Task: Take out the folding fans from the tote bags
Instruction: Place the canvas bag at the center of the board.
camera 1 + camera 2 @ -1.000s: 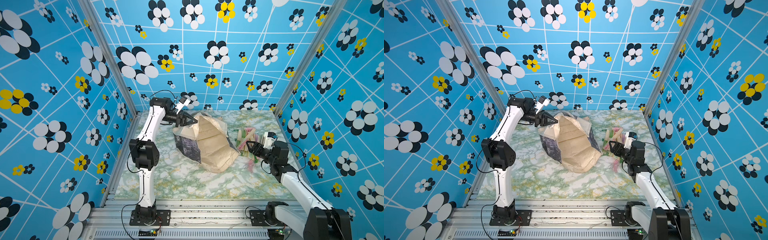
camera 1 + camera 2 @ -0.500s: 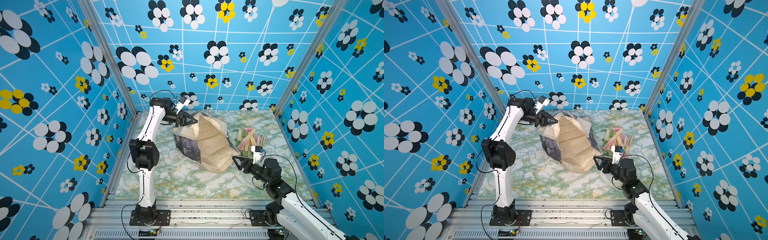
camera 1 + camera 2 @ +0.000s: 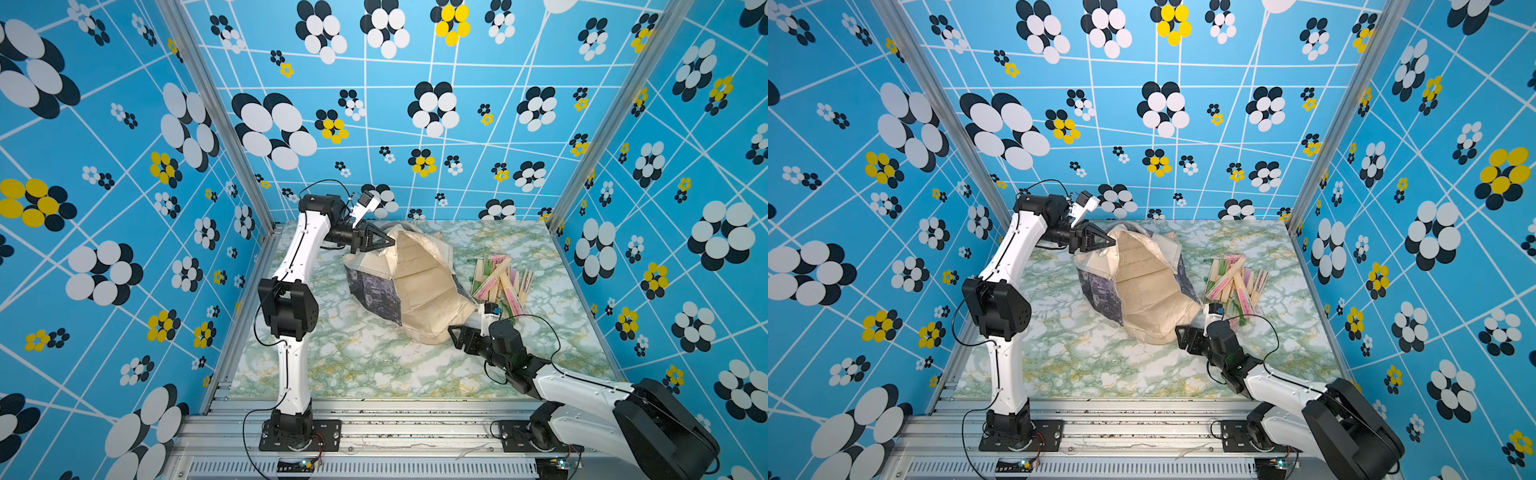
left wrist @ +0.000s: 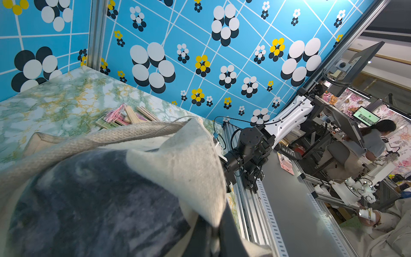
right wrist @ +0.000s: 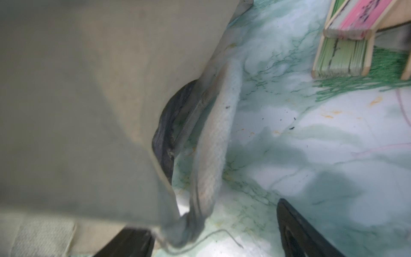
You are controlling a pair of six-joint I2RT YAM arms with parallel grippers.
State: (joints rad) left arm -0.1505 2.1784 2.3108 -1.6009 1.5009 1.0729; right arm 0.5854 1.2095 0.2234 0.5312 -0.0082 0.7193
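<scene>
Noted left gripper (image 3: 383, 241) clenched on far rim of tote bag (image 3: 419, 291), pinching cream canvas and holding that edge up off marble-print table (image 3: 353, 361). Confirmed same pinch in both top views. From left wrist, saw bag's dark printed panel (image 4: 89, 200) up close.

Found right gripper (image 5: 209, 222) released, black fingers (image 5: 298, 229) spread wide. Saw bag's near corner and cream strap (image 5: 213, 144) drooping between them, unpinched. Placed it at bag's near end, low over table.

Logged folding fans (image 3: 498, 282) heaped on table just right of bag, pink and green edges showing. Spotted green tassel (image 5: 378, 73) by nearest one. Could not tell whether any lie inside bag.
</scene>
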